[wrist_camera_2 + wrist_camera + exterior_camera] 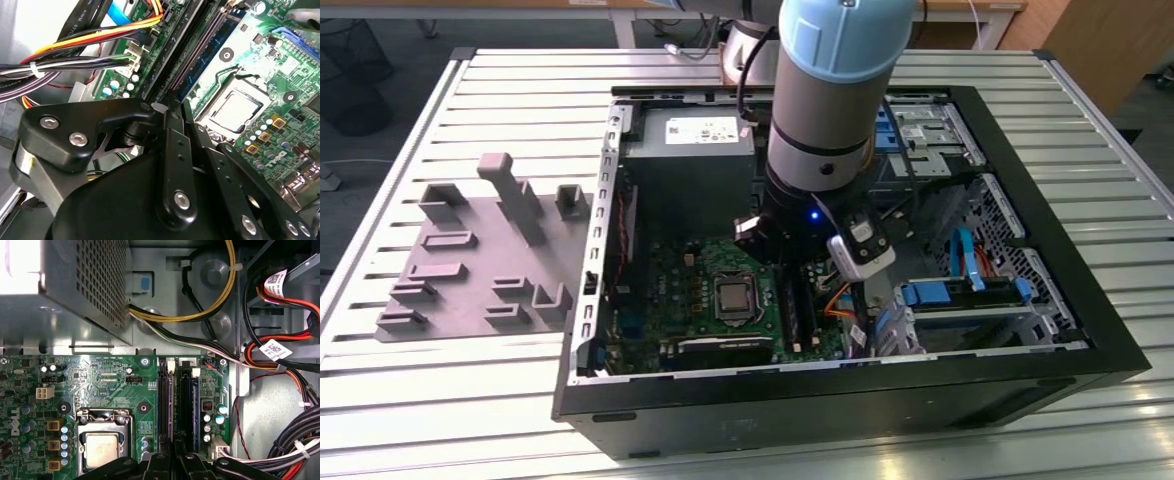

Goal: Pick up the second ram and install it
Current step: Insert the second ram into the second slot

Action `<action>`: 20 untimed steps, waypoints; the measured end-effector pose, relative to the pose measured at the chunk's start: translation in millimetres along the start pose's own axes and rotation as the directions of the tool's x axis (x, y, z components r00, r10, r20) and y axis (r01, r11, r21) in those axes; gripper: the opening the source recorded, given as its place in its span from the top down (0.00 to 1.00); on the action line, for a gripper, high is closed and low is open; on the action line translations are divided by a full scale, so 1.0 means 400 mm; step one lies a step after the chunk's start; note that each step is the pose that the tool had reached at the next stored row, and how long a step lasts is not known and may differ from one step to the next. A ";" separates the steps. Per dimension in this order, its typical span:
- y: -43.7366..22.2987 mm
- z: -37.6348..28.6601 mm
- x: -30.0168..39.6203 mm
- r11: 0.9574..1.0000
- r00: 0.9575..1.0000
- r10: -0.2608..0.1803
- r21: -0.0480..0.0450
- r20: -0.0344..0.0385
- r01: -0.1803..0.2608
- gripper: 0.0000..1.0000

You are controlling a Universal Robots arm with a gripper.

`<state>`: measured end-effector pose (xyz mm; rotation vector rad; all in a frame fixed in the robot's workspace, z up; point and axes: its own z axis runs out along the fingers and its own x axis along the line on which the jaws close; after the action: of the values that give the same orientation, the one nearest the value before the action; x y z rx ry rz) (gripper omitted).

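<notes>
While its tips stay hidden, the pincer [172, 107] presses the second ram [194, 407] slotward; grip unclear.

A white label [702, 130] sits on the power supply [687, 165] in the exterior view, above the middle of the frame; its print is too small to read. In the first wrist view two white tags [275, 349] with barcodes and fine print hang on the cable bundle [280, 360], and the motherboard [100, 385] carries small white lettering and a maker's mark [14, 420]. In the second wrist view a flat black cable [85, 12] bears white lettering.
</notes>
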<state>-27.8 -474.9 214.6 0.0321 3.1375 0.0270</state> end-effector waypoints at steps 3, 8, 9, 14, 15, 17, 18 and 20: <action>0.000 -0.004 0.000 1.000 1.000 0.000 0.000 0.000 0.000 0.86; 0.000 -0.006 0.000 1.000 1.000 0.000 -0.001 0.000 0.000 0.86; 0.000 -0.006 0.000 1.000 1.000 0.000 -0.001 0.000 0.000 0.86; -0.001 -0.010 0.000 1.000 1.000 0.000 -0.005 0.000 0.000 0.86; -0.001 -0.010 0.000 1.000 1.000 0.000 -0.005 0.000 0.000 0.86; -0.002 -0.010 0.000 1.000 1.000 0.000 -0.004 0.000 0.000 0.86; -0.003 -0.010 0.000 1.000 1.000 0.000 -0.005 0.000 0.000 0.86; -0.006 -0.010 0.000 1.000 1.000 0.000 -0.005 0.000 0.000 0.86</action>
<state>-27.8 -477.3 218.7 0.0320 3.1374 0.0342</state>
